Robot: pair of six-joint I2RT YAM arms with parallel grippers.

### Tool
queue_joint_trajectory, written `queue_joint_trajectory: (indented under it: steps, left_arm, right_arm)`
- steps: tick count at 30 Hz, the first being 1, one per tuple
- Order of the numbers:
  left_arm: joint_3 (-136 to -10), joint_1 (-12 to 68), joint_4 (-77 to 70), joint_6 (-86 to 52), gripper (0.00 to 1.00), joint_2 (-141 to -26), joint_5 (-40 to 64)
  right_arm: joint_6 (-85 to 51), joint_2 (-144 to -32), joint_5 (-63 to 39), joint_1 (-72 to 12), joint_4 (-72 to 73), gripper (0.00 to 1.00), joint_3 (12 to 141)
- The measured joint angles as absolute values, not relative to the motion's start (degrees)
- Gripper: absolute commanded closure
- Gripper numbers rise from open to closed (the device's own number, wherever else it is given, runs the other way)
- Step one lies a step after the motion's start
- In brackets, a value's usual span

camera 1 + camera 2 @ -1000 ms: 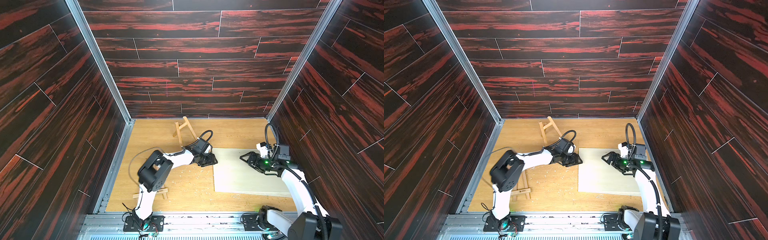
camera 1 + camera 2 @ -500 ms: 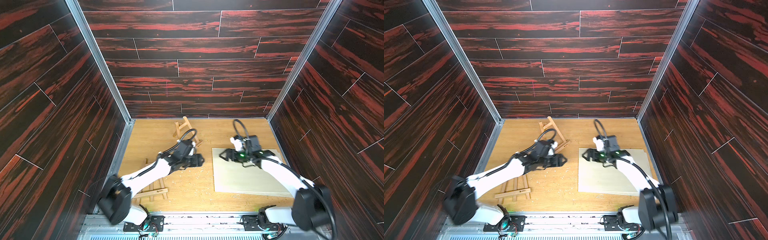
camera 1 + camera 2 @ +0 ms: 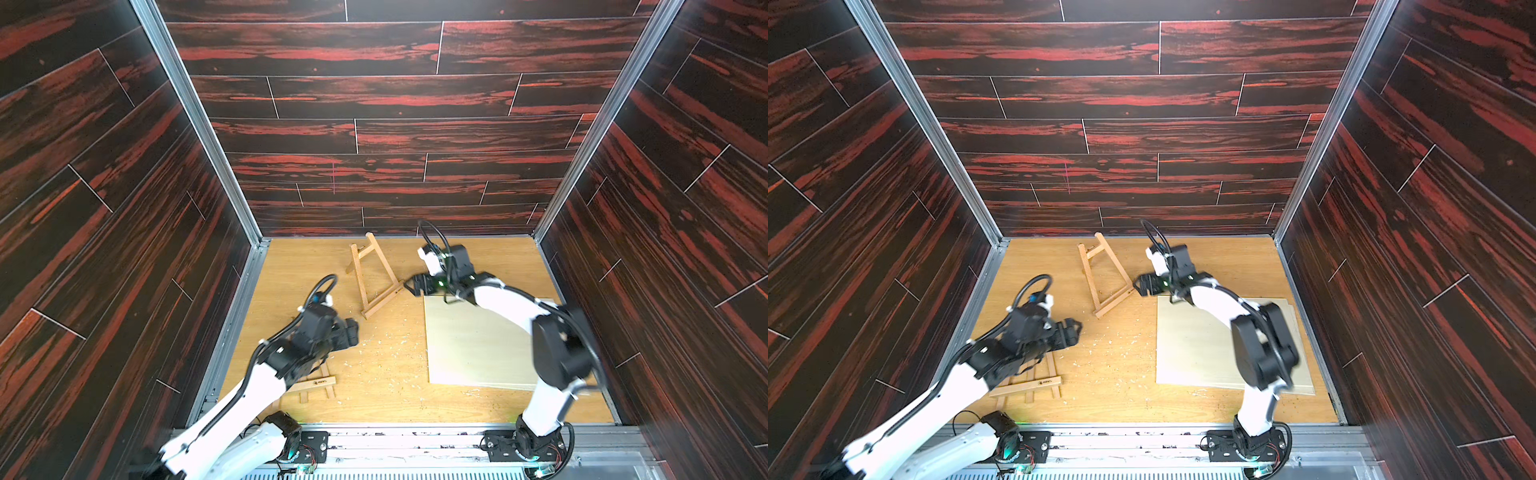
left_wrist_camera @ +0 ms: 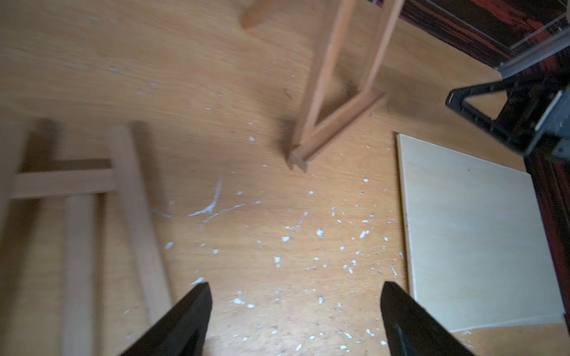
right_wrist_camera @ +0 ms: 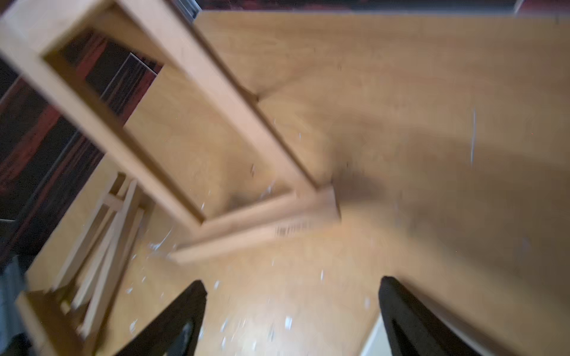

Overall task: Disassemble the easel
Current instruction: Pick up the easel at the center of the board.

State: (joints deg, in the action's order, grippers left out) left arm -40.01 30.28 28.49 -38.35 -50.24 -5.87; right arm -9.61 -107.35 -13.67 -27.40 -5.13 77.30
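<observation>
The easel (image 3: 372,272) stands at the back of the worktop (image 3: 386,395), a loose frame (image 3: 320,381) flat up front, as the right pincer (image 3: 410,286), released, hovers beside the easel's base bar (image 3: 382,300) and should straddle it squarely, the left pincer (image 3: 354,332) released, empty.

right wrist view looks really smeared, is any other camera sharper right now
Right wrist view: smeared throughout, and the upright easel frame has soft edges. Left wrist view: the flat easel piece is blurred, while the white flecks mid-frame are sharper. In a top view: the left arm is smeared and the pale board is crisp.
</observation>
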Motion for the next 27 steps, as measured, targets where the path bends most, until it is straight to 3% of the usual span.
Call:
queue_joint_trajectory:
  steps: [8,19,23,27]
  left_arm:
    - [-36.62,27.55,33.19,-38.30,0.09,-44.53,-7.22]
    - [-36.60,24.32,34.33,-36.25,0.09,-45.93,-6.61]
    - [-36.60,23.51,34.30,-35.81,0.09,-46.28,-6.22]
    - [-36.60,22.96,34.30,-35.73,0.09,-46.52,-5.91]
  right_arm:
    - [-5.28,-117.38,-9.58,-30.79,-5.17,0.15,88.07]
    - [-0.54,-124.79,-4.93,-33.80,-3.79,0.25,94.39]
    - [1.48,-125.51,-4.99,-33.80,-2.24,0.33,94.39]
    - [3.36,-125.60,-5.89,-33.93,-1.08,0.47,94.45]
